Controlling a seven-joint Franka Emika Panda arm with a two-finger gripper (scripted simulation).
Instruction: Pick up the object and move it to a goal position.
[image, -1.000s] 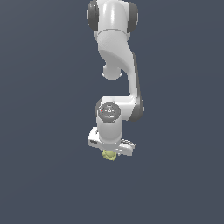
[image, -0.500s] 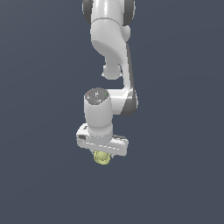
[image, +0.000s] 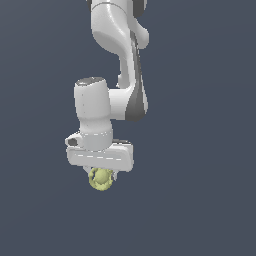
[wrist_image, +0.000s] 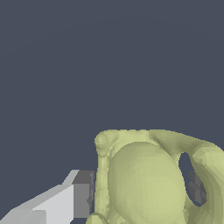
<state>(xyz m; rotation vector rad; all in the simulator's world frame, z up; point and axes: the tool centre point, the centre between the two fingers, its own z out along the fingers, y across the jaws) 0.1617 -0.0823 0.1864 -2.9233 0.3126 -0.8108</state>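
Observation:
The object (image: 101, 179) is a small yellow-green lumpy rounded thing, hanging just under the white hand of my arm in the exterior view. My gripper (image: 102, 176) is shut on it, and the fingers are mostly hidden behind the hand and the object. In the wrist view the object (wrist_image: 148, 179) fills much of the picture, with a curved loop on one side. One grey-padded finger (wrist_image: 82, 194) presses against its side, and the other pad (wrist_image: 196, 188) shows through the loop's opening.
A plain dark blue-grey ground (image: 200, 210) surrounds the arm in both views. Nothing else shows.
The arm has swung toward the exterior view's left and nearer the camera, carrying the object with it. The grip on the object looks unchanged.

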